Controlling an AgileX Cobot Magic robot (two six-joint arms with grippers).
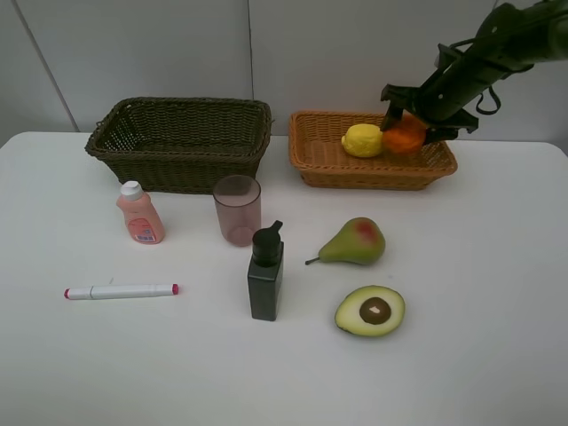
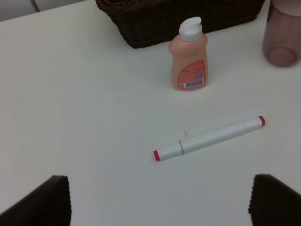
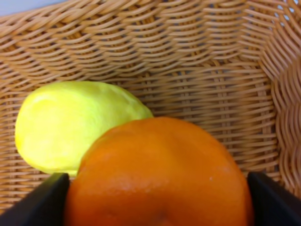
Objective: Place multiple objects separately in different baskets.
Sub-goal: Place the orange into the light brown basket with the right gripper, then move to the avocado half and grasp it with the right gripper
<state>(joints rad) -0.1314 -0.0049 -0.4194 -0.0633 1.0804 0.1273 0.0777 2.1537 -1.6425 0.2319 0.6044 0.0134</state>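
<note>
- Right wrist view: my right pincer [image 3: 159, 200], part-closed, grips the orange [image 3: 160, 165].
- The orange sits just beside the toy lemon [image 3: 70, 125] in the orange-tan basket [image 3: 211, 56].
- My left pincer [image 2: 160, 202] gapes wide, empty, well short of the marker [image 2: 209, 138] on the worktop [image 2: 70, 117].

Marker [image 2: 209, 138] nr pink bottle [image 2: 189, 61] by dk basket [image 2: 178, 19]
</note>
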